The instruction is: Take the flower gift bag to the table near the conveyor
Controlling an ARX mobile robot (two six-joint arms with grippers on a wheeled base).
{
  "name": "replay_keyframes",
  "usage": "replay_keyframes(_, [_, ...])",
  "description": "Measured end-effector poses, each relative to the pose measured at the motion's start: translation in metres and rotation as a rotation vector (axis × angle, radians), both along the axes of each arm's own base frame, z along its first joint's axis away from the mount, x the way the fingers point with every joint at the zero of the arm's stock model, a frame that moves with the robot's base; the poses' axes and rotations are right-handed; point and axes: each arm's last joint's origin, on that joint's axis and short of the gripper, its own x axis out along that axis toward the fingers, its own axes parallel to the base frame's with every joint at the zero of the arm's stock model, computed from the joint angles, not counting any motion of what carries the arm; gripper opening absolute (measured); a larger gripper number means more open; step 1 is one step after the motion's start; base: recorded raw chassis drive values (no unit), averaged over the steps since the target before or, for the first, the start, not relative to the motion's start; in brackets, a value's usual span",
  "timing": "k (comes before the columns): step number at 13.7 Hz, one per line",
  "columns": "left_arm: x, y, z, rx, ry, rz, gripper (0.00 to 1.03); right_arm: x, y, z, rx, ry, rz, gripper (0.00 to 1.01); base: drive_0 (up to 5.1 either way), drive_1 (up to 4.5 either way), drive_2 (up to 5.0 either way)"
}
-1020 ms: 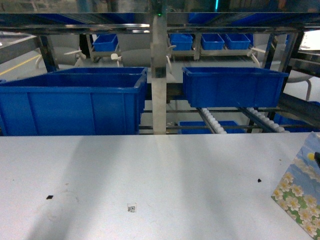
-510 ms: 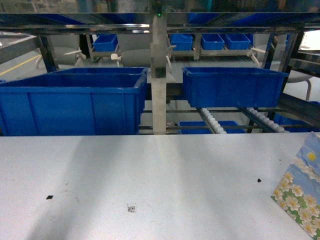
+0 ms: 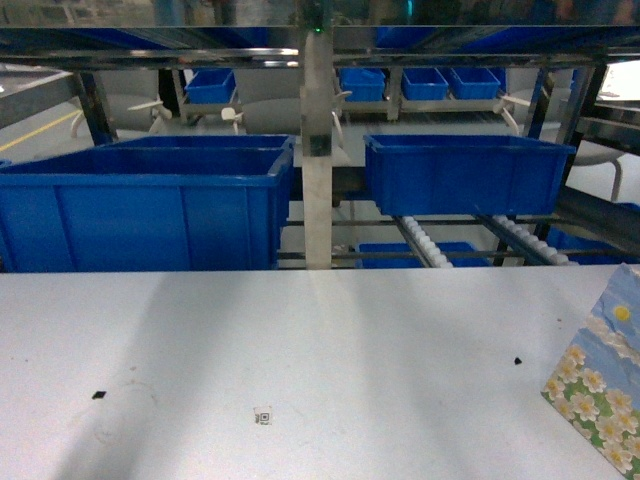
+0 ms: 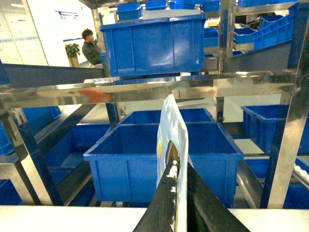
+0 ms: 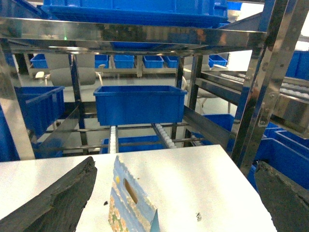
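A flower gift bag [image 3: 600, 400], pale blue with white daisies, stands on the white table [image 3: 320, 360] at the far right edge of the head view. In the right wrist view this bag [image 5: 128, 203] rises between the wide-apart fingers of my right gripper [image 5: 175, 164], nearer the left one and touching neither. My left gripper [image 4: 176, 166] is shut on the thin edge of another pale blue paper bag [image 4: 169, 121], held upright above the table's far edge. The conveyor's roller tracks [image 3: 425, 245] slope down behind the table. Neither gripper appears in the head view.
A large blue bin [image 3: 150, 205] and a smaller blue bin [image 3: 465, 175] sit in the steel rack behind the table. A steel upright [image 3: 318, 150] stands between them. Rack posts [image 5: 251, 96] border the table's right side. A code sticker [image 3: 263, 415] lies near the front.
A dark shape at the top right of the standing bag a second ago has gone from the head view. The bag stays in the same place.
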Motion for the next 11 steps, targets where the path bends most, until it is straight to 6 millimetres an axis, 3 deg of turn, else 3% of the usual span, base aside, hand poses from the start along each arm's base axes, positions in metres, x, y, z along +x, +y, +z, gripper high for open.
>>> replay_keyframes(2, [0.0,0.0001,0.0,0.0,0.0,0.0,0.02,-0.0123,-0.0018,-0.0049,-0.001,0.015,0.006,0.98,0.0,0.0,0.0])
replay_keyframes(4, [0.0,0.0001,-0.0001,0.0,0.001,0.0,0.02,-0.011,-0.003,-0.0082,-0.012,0.082,-0.026,0.98,0.0,0.0,0.0])
replay_keyframes(11, [0.0068,0.0004,-0.0005,-0.008,-0.026,0.007,0.02,-0.011,-0.0026,-0.0067,-0.011,0.08,-0.027,0.98,0.0,0.0,0.0])
